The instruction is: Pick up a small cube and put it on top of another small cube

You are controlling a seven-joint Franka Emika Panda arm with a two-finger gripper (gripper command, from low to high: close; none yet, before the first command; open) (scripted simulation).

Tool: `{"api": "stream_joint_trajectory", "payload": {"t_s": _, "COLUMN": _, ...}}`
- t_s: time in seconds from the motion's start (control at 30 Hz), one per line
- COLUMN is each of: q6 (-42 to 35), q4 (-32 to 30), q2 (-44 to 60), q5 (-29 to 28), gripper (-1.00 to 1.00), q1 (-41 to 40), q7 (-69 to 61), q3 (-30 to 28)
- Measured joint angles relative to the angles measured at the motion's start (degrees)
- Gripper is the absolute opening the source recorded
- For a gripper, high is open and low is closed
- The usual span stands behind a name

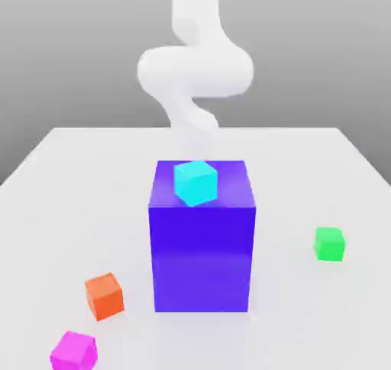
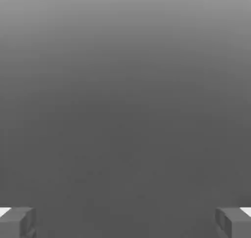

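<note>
The small magenta-pink cube (image 1: 73, 351) lies on the white table near its front edge, on the exterior view's left. An orange cube (image 1: 105, 295) sits just behind it. A green cube (image 1: 329, 243) rests on the exterior view's right. On top of the big blue-violet block (image 1: 201, 254) stands a cyan cube (image 1: 195, 182). My white arm (image 1: 195, 71) rises behind the block, far from the magenta cube. In the hand view my gripper (image 2: 125, 224) is open, its grey fingertips (image 2: 17, 222) wide apart with nothing between them, facing plain grey.
The tall blue-violet block stands in the middle of the table (image 1: 69, 193), between my arm and the cubes at the front. Bare table surface lies on both sides of the block.
</note>
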Motion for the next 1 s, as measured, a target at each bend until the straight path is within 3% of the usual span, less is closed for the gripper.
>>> {"api": "stream_joint_trajectory", "payload": {"t_s": 0.57, "q6": 10.9, "q4": -0.6, "q2": 35.7, "q5": 7.1, "gripper": 0.00, "q1": -1.2, "q7": -8.2, "q3": -9.3}}
{"api": "stream_joint_trajectory", "payload": {"t_s": 1.0, "q6": 20.5, "q4": -0.7, "q2": 62.3, "q5": 10.1, "gripper": 0.00, "q1": -6.8, "q7": -12.5, "q3": -10.7}}
